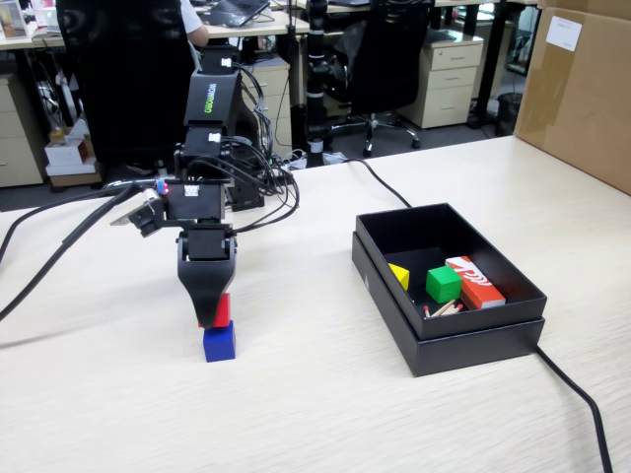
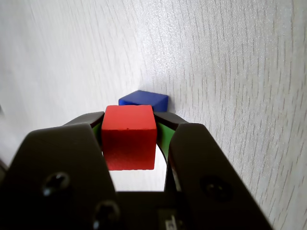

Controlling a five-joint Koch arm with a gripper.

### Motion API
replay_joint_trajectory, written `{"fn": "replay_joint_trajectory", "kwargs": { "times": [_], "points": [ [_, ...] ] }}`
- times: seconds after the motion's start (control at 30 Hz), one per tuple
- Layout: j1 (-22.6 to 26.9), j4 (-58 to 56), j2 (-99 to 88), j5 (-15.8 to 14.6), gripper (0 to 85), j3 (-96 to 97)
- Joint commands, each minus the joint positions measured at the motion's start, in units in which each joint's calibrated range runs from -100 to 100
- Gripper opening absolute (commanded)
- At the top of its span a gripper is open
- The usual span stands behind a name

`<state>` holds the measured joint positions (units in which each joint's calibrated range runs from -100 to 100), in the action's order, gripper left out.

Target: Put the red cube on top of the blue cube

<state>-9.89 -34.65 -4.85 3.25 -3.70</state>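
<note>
In the fixed view the arm stands over the pale wooden desk [image 1: 315,414], its fingers [image 1: 213,317] pointing straight down and pinching the red cube [image 1: 223,309] between them. The red cube hangs right over the blue cube [image 1: 219,342], which sits on the desk; whether the two touch cannot be told from this angle. Nothing else lies close around the pair. Well apart to the right sits an open black box [image 1: 446,325] holding a yellow piece [image 1: 399,275], a green cube [image 1: 443,284], a red-orange and white box [image 1: 474,281] and a few small sticks [image 1: 444,308]. A black cable [image 1: 577,394] runs past the black box's near corner, and more cables [image 1: 59,246] trail off to the left behind the arm. A brown cardboard carton [image 1: 577,94] stands at the desk's far right edge. In the wrist view the fingers [image 2: 129,136] come in from the bottom edge, their dark sides with green inner pads [image 2: 164,136] pressed on the left and right faces of the red cube [image 2: 128,139]. Past its upper edge part of the blue cube [image 2: 144,99] shows against the wood grain of the desk [image 2: 230,72], partly hidden by the red one in front.
</note>
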Motion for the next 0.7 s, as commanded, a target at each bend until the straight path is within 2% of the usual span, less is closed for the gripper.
{"fn": "replay_joint_trajectory", "kwargs": {
  "times": [0.0,0.13,0.2,0.57,0.67],
  "points": [
    [0.0,2.9,-1.3,0.2,10.8,-4.2],
    [0.0,2.9,-1.4,0.2,13.6,-4.3],
    [0.0,2.9,-1.7,0.4,27.5,-3.7],
    [0.1,2.9,-3.3,0.5,28.1,-3.3],
    [0.3,2.7,-4.6,0.5,37.0,-2.7]
  ]
}}
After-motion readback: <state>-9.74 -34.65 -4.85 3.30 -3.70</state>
